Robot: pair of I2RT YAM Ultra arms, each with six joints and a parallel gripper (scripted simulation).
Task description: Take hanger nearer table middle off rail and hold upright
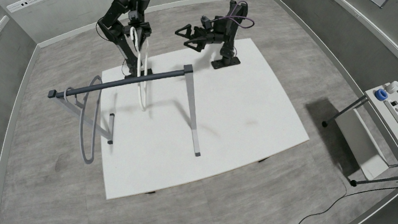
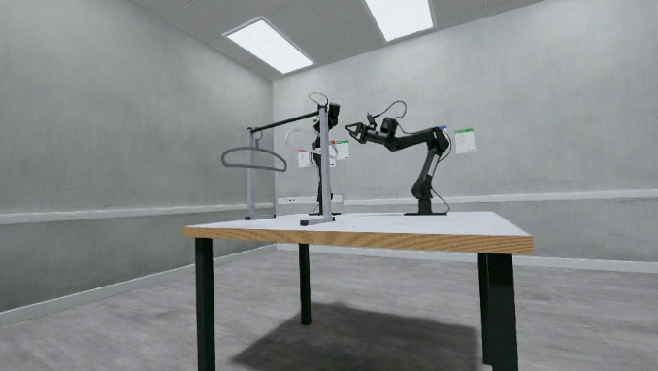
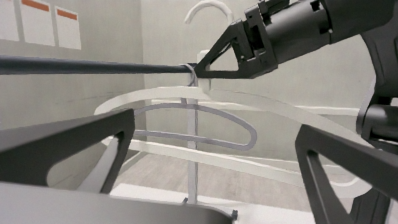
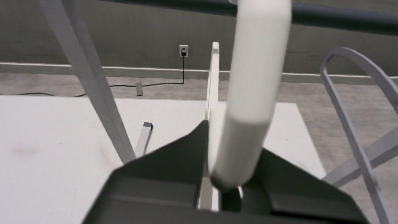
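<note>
My right gripper is shut on the neck of the white hanger, just below its hook. The hook is off the dark rail, on the side of the rail toward my arm bases. The hanger hangs roughly upright above the table. The right wrist view shows the hook between the fingers, with the rail beyond it. The grey hanger hangs on the rail near its outer end. My left gripper is open and empty, in the air beside the rack's inner post, pointing at the white hanger.
The rack stands upright on its grey legs, and its outer end is above the table. The arm bases stand at the table's far edge. A white stand with a blue ring is off the table at the right.
</note>
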